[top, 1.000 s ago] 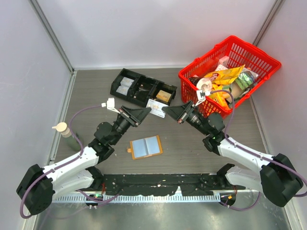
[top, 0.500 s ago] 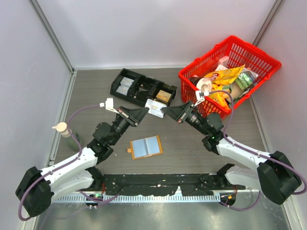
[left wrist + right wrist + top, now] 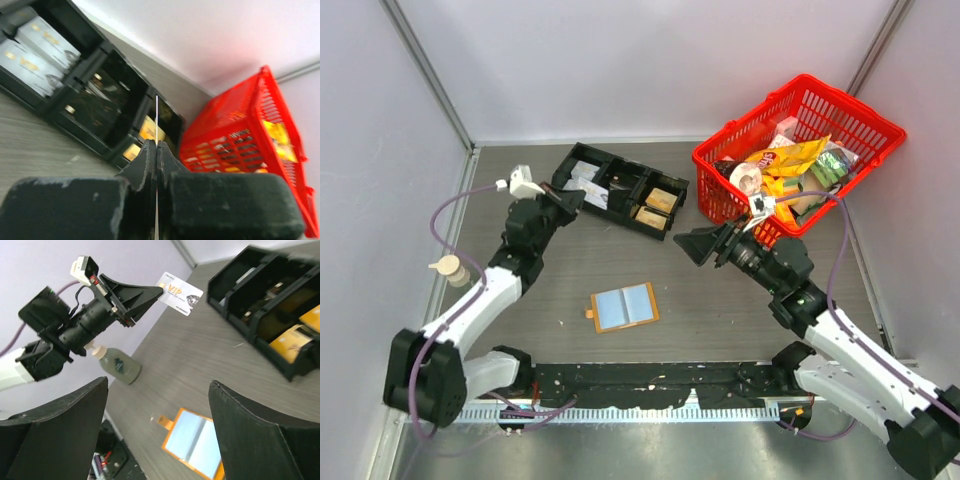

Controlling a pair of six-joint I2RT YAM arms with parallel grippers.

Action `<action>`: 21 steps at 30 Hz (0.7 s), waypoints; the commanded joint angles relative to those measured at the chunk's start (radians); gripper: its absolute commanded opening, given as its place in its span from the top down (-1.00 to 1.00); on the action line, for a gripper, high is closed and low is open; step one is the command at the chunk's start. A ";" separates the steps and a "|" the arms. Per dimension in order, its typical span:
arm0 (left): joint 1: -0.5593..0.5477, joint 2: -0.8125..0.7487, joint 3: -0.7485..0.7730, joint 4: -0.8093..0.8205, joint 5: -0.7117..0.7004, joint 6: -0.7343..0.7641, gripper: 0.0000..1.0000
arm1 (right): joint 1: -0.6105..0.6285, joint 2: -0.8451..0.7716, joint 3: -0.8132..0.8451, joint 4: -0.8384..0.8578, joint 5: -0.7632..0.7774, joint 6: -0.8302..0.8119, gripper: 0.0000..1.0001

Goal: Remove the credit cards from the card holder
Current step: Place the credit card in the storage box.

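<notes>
Top external view: my left fingers (image 3: 566, 200) now sit by the left end of the black tray (image 3: 620, 187), well away from where they were a second ago. Back then both arms met nose to nose over the desk (image 3: 720, 320), between the tray and the card holder (image 3: 625, 307), with a white card between them. The left arm has since swung out to the left and taken the card (image 3: 181, 293) with it. From the right wrist I can see it clamped at one short edge in the left fingers and held up in the air. From the left wrist it shows only as a thin pale line (image 3: 157, 117) rising from the closed tips.

My right fingers (image 3: 695, 244) were pressed together a second ago. They now stand wide apart with nothing between them and have backed off slightly to the right, toward the red basket (image 3: 840, 120).

The card holder has not moved. It lies open on the desk between the two arms and nearer to me than the tray, pale blue panels up, its small tab on its left edge. Neither set of fingers touches it. The bottle (image 3: 455, 275) stands at the desk's left edge, as before.
</notes>
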 commanded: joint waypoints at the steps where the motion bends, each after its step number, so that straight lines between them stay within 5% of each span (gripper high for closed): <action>1: 0.087 0.156 0.152 -0.039 0.096 0.154 1.00 | -0.002 -0.112 0.101 -0.294 0.127 -0.223 -0.72; 8: 0.200 0.423 0.346 -0.016 0.136 0.304 1.00 | -0.002 -0.183 0.167 -0.491 0.173 -0.341 -0.72; 21: 0.303 0.834 0.765 -0.212 0.308 0.520 1.00 | -0.002 -0.215 0.163 -0.519 0.153 -0.381 -0.71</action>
